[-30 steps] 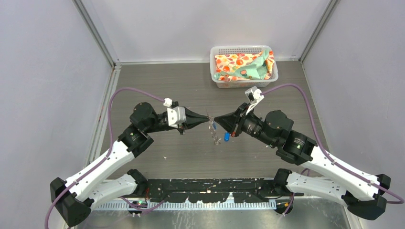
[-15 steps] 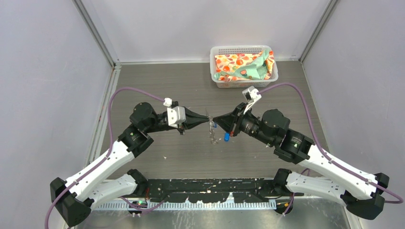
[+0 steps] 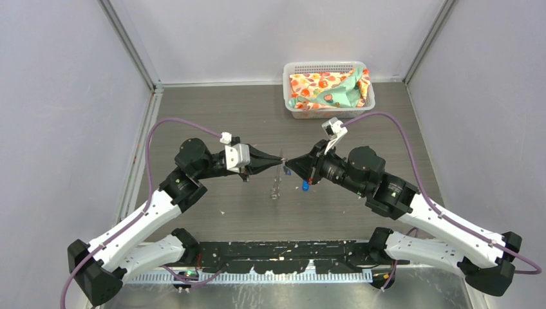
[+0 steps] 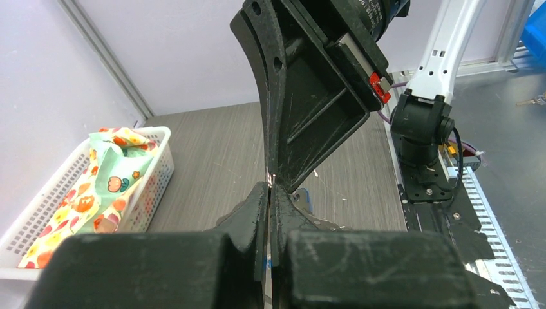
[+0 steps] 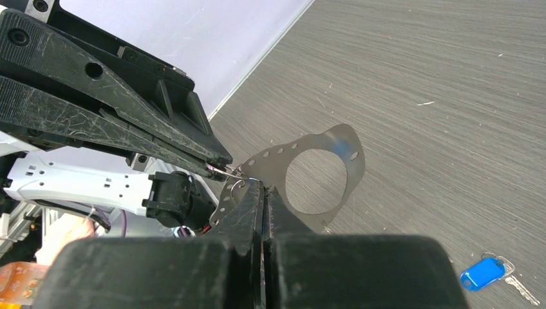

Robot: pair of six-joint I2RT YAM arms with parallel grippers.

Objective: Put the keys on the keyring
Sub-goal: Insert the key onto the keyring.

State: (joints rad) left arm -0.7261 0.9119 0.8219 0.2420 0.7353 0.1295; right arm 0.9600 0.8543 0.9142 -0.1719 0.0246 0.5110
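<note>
My left claw and right claw meet tip to tip, both pinched shut on one corner of the keyring. It hangs below them, long axis dropping toward the counter. One blue key lies flat to its right, blade turned away from it.

Soft, even light is falling from above, and the grey wood-grain bench is showing only faint, blurred shadows beneath the arms. The pale grey walls are reading evenly lit. In the wrist views the black left hand and black right hand are looming close and blurring along the bottom edge. The thin silvery-grey metal keyring is catching a dull sheen with a bluish glint, in sharp focus.
</note>
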